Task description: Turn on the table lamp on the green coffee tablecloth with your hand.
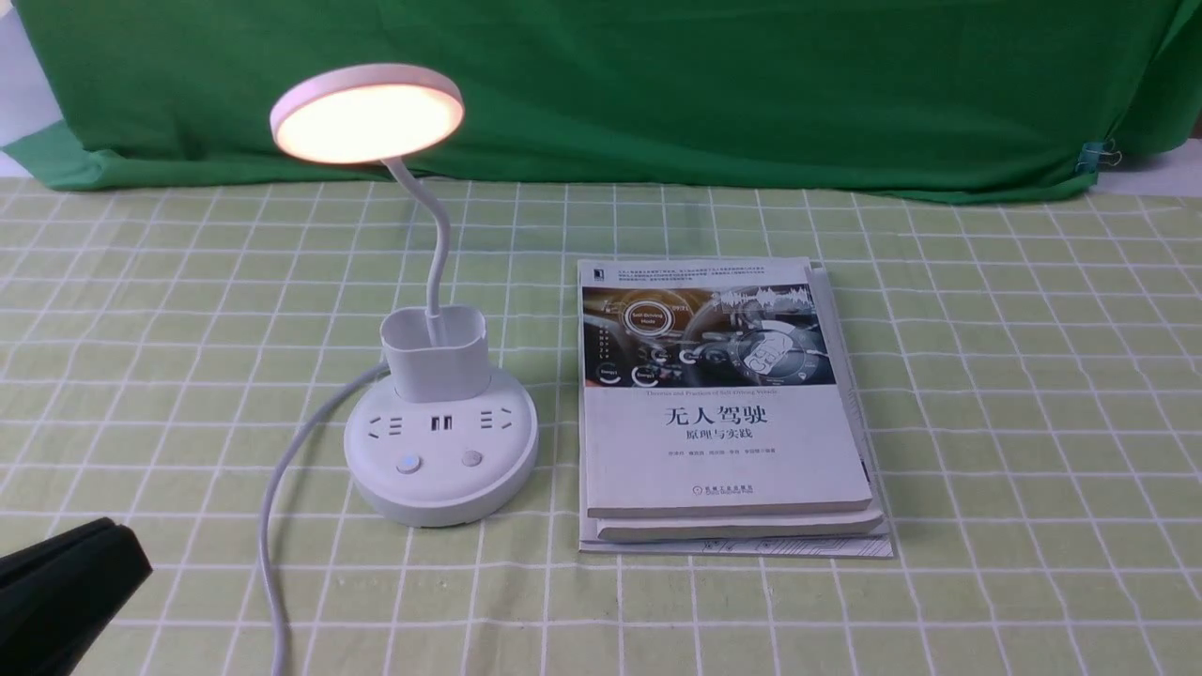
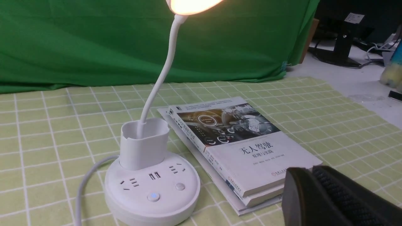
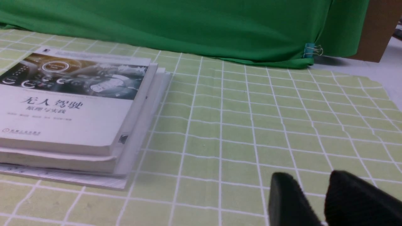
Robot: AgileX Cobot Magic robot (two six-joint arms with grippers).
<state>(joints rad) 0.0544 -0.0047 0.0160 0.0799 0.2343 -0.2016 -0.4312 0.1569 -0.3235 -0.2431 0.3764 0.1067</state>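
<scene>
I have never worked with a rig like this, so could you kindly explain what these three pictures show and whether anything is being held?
One robot with two arms appears from three cameras. The front view looks forward from between the arms; the other two sit on its wrists.

On the pale yellow-green checked tablecloth stands a white plastic table lamp with a round disc head, already glowing. Beside it lies a stack of white paperback books, with a dark green backdrop cloth behind.

The black left gripper shows at the front view's lower left corner, apart from the lamp, jaws together. The black right gripper appears only in its own wrist view, slightly parted over bare cloth. Neither holds anything.
</scene>
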